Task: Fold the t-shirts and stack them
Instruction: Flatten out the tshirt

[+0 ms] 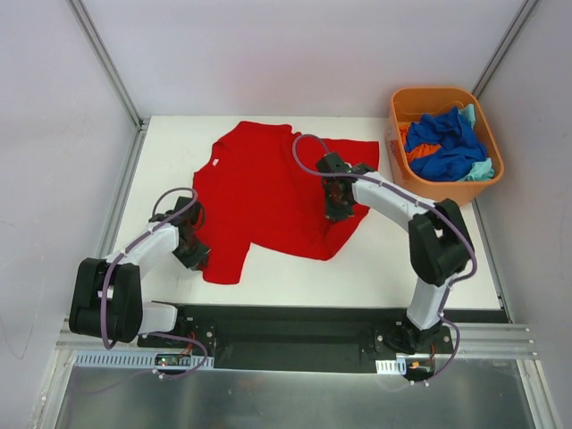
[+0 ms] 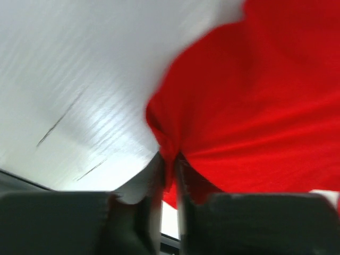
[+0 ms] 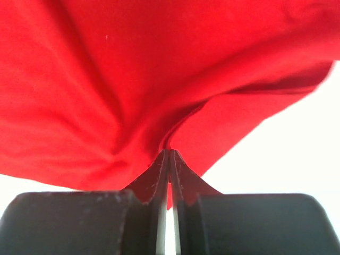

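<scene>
A bright red t-shirt (image 1: 264, 197) lies spread over the middle of the white table (image 1: 398, 281), collar toward the left. My left gripper (image 1: 192, 246) is at the shirt's near left edge and is shut on a pinch of red cloth (image 2: 171, 151). My right gripper (image 1: 338, 210) sits over the shirt's right side and is shut on a fold of the same red t-shirt (image 3: 168, 146), with cloth pulled into ridges above it. Blue, orange and pale teal t-shirts (image 1: 445, 147) lie heaped in the orange tub (image 1: 490, 152).
The orange plastic tub stands at the table's back right corner. Pale walls with metal rails (image 1: 107, 58) close in the back and sides. A black base rail (image 1: 295, 326) runs along the near edge.
</scene>
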Action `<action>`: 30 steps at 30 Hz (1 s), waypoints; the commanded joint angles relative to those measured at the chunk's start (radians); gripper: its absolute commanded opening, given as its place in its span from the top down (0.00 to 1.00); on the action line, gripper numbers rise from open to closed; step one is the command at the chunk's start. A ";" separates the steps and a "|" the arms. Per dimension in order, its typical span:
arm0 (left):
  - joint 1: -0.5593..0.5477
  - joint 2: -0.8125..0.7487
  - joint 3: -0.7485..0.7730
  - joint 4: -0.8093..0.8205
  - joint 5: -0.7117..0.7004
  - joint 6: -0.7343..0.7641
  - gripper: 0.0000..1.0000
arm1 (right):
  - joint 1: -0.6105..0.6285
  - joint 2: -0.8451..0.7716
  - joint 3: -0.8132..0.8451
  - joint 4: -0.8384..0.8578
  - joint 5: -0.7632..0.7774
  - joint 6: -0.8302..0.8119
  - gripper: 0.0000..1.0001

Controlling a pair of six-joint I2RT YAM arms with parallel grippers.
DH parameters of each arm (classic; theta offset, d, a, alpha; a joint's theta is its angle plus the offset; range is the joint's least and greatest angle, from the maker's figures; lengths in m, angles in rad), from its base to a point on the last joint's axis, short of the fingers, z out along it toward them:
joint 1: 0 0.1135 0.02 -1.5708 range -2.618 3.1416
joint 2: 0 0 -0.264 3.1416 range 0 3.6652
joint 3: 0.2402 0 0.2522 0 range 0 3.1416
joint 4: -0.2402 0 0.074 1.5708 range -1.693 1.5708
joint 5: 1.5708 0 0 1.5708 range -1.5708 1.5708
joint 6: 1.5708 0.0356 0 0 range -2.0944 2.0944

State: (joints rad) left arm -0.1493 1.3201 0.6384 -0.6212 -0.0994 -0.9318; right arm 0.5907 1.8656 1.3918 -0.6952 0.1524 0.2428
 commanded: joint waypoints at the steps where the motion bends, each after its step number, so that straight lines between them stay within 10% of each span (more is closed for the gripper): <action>1: -0.003 0.039 -0.060 0.071 0.007 0.008 1.00 | -0.003 -0.195 -0.069 -0.018 0.082 0.012 0.99; 7: -0.004 -0.226 -0.004 0.064 0.121 0.082 1.00 | -0.011 -0.446 -0.191 -0.021 0.154 0.018 0.99; 14: -0.004 -0.631 0.446 0.049 0.124 0.191 1.00 | -0.008 -0.839 -0.067 -0.047 0.224 -0.065 0.99; 30: -0.003 -0.470 1.549 0.051 0.411 0.384 1.00 | -0.009 -1.048 0.647 -0.067 -0.220 -0.206 0.99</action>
State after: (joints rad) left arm -0.1509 0.7563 2.0426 -0.5797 0.1844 -0.5987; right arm 0.5838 0.7944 1.9549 -0.7475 0.0662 0.0708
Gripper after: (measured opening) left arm 0.022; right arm 0.012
